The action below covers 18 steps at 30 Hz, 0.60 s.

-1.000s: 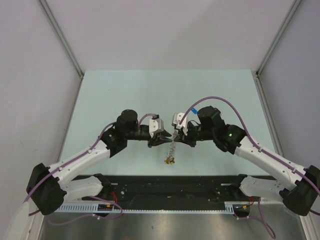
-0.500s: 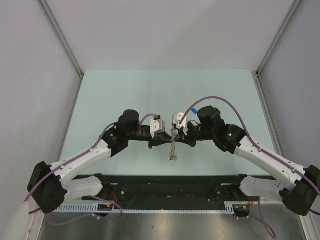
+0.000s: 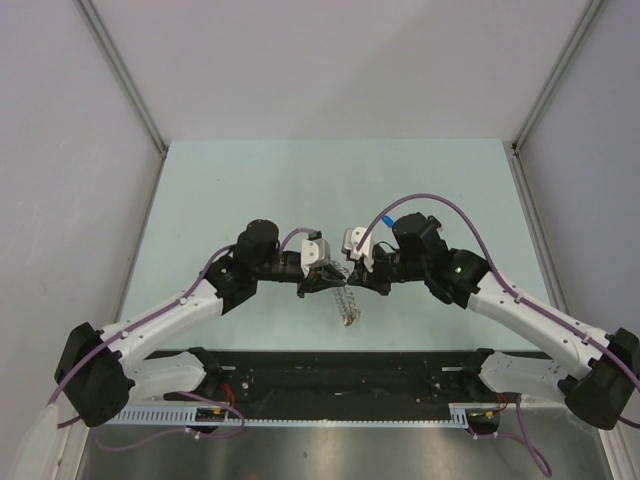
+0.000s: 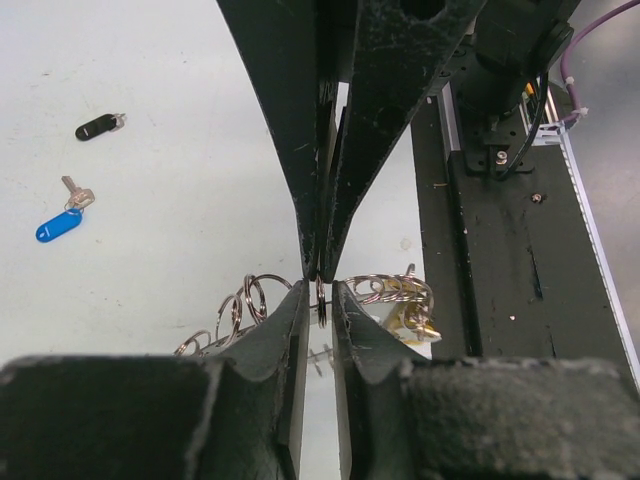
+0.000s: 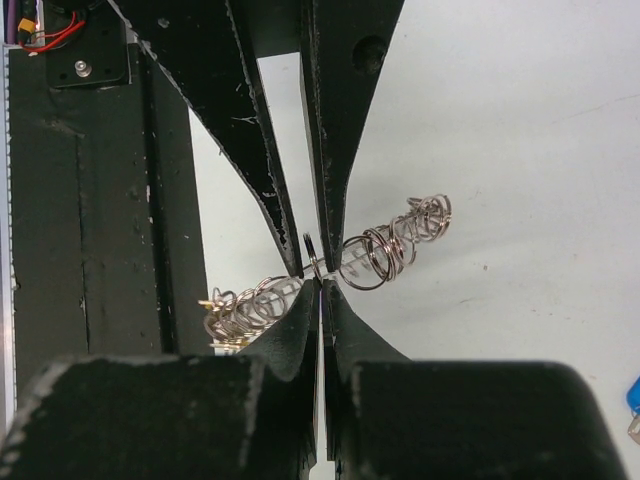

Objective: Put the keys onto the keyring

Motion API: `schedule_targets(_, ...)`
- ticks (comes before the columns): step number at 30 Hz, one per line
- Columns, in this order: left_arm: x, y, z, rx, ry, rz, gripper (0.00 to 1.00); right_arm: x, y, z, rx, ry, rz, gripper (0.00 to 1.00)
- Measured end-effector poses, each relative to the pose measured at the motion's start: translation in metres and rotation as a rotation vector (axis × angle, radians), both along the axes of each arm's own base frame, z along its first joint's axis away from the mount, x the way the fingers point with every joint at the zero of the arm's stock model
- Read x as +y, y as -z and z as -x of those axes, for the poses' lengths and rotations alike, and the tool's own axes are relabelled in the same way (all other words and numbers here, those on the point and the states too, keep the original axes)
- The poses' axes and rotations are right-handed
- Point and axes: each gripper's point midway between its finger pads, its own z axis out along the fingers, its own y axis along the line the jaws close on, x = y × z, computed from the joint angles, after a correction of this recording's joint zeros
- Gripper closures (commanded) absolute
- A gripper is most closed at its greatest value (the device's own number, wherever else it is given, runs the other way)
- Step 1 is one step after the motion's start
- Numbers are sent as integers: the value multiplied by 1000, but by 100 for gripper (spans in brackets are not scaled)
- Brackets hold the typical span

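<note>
The keyring [image 3: 345, 298] is a chain of silvery wire loops that hangs between both grippers above the table, with the yellow key [image 3: 350, 320] at its low end. My right gripper [image 5: 322, 285] is shut on one loop of the keyring [image 5: 385, 250]. My left gripper [image 4: 321, 292] faces it tip to tip, its jaws a narrow gap apart with a loop edge-on between them, seemingly untouched. The blue key [image 4: 58, 225] and the black key [image 4: 97, 126] lie on the table beyond; the top view shows the blue one. The yellow key [image 4: 415, 318] also shows in the left wrist view.
The black base rail [image 3: 340, 370] with cables runs along the near table edge, just below the hanging loops. Grey walls close in the table on three sides. The pale green tabletop [image 3: 300, 190] stretches behind the arms.
My left gripper has narrowed the gap between its jaws. The hanging end of the keyring with the yellow key has swung slightly right.
</note>
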Motion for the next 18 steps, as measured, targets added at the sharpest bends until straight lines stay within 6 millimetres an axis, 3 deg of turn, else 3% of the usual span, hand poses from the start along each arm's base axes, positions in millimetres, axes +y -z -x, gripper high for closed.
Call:
schedule_targets(11,0,0,0,1,-1,0,98,0,0,0,-1,-2,1,100)
schedule_targets(16,0,0,0,8,-6,-1,97,0,1,0,1,-2,4,100)
schedule_targets(18,0,0,-1,9,-10,-1,89,1,1,0,0,-2,3,100)
